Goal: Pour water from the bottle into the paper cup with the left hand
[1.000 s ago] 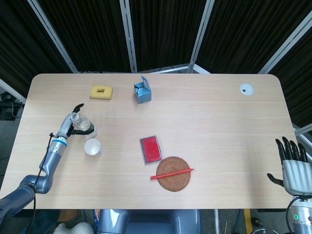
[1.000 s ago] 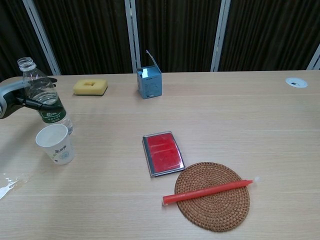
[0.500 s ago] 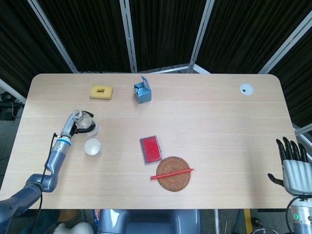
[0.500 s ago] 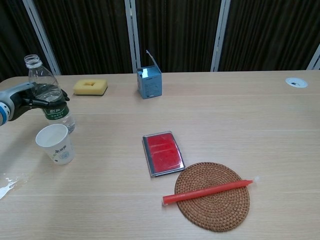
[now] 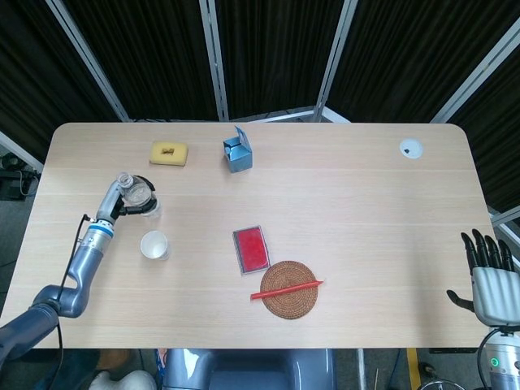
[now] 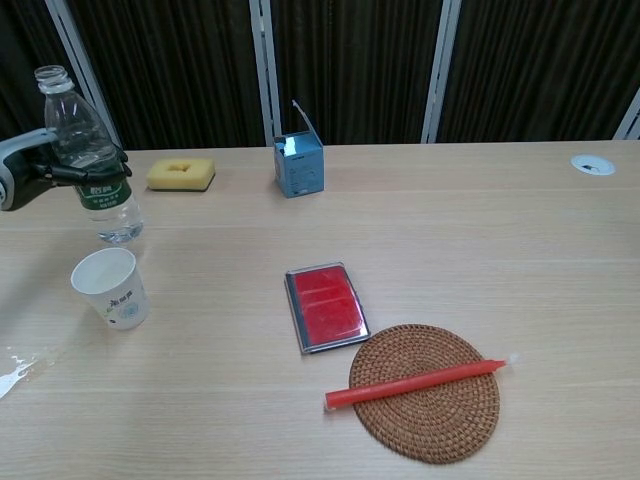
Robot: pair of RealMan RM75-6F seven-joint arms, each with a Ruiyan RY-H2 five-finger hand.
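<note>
— One bottle (image 6: 95, 160), far left: where is it now?
— Held upright in the left hand (image 6: 45, 165), lifted clear of the table (image 6: 450, 230); a second ago it sat lower, just behind the paper cup (image 6: 112, 288).
— Cap?
— Off. Pouring has not started; the bottle must tip over the cup.
— And the far right?
— The right hand (image 5: 490, 280) hangs idle past the table's edge, fingers spread, holding nothing.

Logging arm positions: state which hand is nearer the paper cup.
Left. The left hand grips the bottle just behind the paper cup; the right hand idles off the table's far right edge.
</note>
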